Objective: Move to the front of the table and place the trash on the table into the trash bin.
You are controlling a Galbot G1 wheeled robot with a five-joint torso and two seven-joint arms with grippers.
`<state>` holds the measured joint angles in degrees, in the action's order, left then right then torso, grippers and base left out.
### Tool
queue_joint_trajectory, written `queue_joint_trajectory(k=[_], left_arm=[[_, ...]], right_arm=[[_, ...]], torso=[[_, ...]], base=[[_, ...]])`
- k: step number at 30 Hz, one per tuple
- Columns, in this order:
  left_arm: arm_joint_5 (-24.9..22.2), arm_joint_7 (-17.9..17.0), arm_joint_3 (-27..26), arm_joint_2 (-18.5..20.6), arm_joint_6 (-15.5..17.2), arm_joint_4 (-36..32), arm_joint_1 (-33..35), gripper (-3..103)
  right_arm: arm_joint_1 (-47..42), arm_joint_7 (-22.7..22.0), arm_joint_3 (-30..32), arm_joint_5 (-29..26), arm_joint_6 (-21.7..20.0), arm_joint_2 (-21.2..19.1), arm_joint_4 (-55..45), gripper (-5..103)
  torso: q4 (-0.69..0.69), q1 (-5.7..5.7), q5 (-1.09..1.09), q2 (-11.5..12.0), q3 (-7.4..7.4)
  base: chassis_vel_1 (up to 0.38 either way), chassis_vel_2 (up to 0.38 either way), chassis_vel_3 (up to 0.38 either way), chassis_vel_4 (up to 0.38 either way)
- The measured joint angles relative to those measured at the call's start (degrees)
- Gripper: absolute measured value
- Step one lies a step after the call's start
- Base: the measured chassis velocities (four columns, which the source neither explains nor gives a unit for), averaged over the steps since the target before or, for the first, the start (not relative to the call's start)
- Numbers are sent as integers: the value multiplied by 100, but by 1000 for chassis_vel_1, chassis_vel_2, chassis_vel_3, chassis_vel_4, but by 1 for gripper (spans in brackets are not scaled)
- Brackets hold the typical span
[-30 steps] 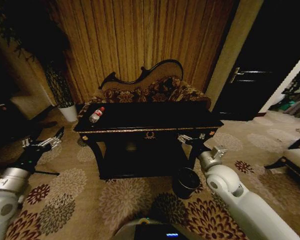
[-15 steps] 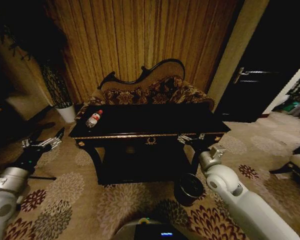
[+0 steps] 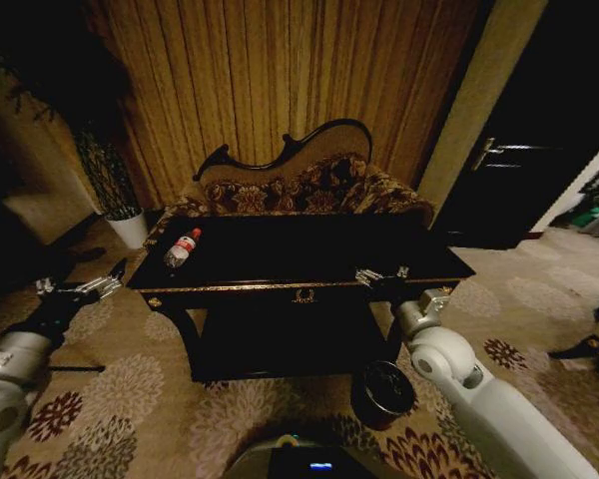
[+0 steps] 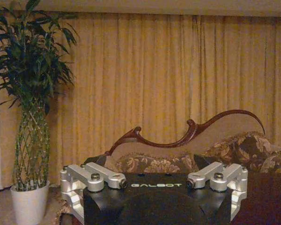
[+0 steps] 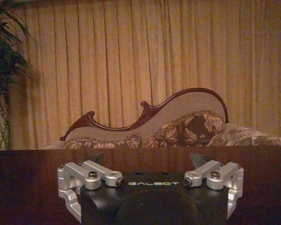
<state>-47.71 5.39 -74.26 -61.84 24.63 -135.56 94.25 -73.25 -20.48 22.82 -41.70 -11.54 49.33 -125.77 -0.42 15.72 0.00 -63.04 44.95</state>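
- Right gripper [image 3: 381, 275] is hanging right at the near edge of the table [image 3: 309, 251], over toward its right end. Fingers spread apart, nothing between them. The right wrist view has it looking low across the dark tabletop at the sofa [image 5: 178, 126].
- Left gripper [image 3: 78, 290] is off to the left of the table, out over the carpet, also spread wide and empty. Its wrist view looks toward the potted plant [image 4: 30, 136] and the curtain [image 4: 154, 75].
- The one piece of trash I can make out is the bottle [image 3: 182, 247], clear with a red label, lying on its side near the table's far-left corner, well apart from both grippers.
- The trash bin [image 3: 383, 390] sits on the floor by the table's near-right leg, just below the right arm.
- What could go wrong, I reckon: the bottle being on its side means a sloppy approach could roll it off.
- Versus a second ago: the table looks bigger and closer in the head view, so the base has driven in. The bottle doesn't look to have shifted on the tabletop.
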Motion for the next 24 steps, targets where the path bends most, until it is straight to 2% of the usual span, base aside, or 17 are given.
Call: queue_joint_trajectory(k=[24], left_arm=[[-35,23,17,-57,-38,3,10,100]], right_arm=[[-40,135,27,148,5,-27,-7,100]], torso=[[-1,0,0,-1,0]], base=[[-99,99,100,-103]])
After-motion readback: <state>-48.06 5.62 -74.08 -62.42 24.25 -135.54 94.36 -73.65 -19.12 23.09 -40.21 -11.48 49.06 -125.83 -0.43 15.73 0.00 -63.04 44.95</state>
